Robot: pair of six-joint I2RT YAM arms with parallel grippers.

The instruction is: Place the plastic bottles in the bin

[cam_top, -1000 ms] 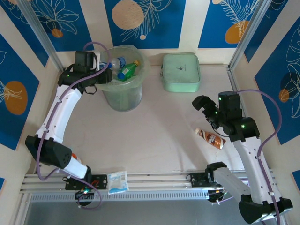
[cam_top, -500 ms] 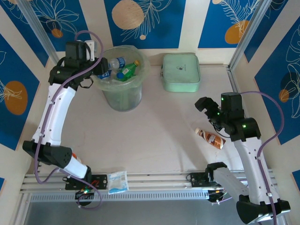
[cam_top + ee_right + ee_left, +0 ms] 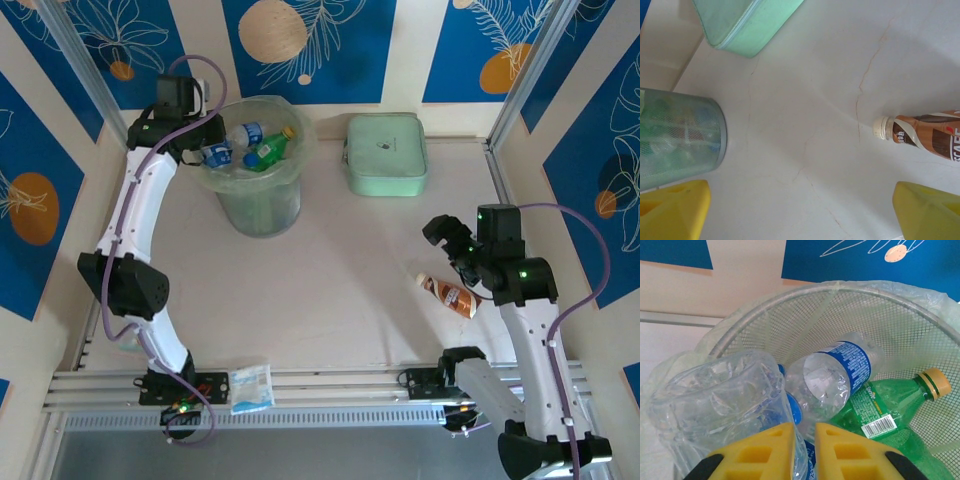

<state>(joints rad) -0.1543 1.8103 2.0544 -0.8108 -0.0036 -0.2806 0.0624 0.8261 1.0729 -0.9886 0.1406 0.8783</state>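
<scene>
The pale-green bin [image 3: 258,190] stands at the back left, its mesh wall and liner [image 3: 840,290] close up in the left wrist view. Inside lie a clear blue-labelled bottle [image 3: 840,372] and a green Sprite bottle [image 3: 890,410] [image 3: 268,150]. My left gripper [image 3: 205,148] [image 3: 804,450] hangs over the bin's left rim, empty and nearly shut, above a crumpled clear bottle [image 3: 725,400] in the bin. A brown-labelled bottle [image 3: 450,296] [image 3: 925,132] lies on the table at the right. My right gripper [image 3: 447,243] [image 3: 802,215] hovers open just behind it, holding nothing.
A flat mint-green case [image 3: 386,153] [image 3: 745,22] lies at the back, right of the bin. A white-and-blue packet [image 3: 251,388] rests on the front rail. Metal posts and blue patterned walls close in the table.
My left arm has swung up and back, leaving the clear bottle in the bin. My right gripper has drifted slightly nearer the brown bottle.
</scene>
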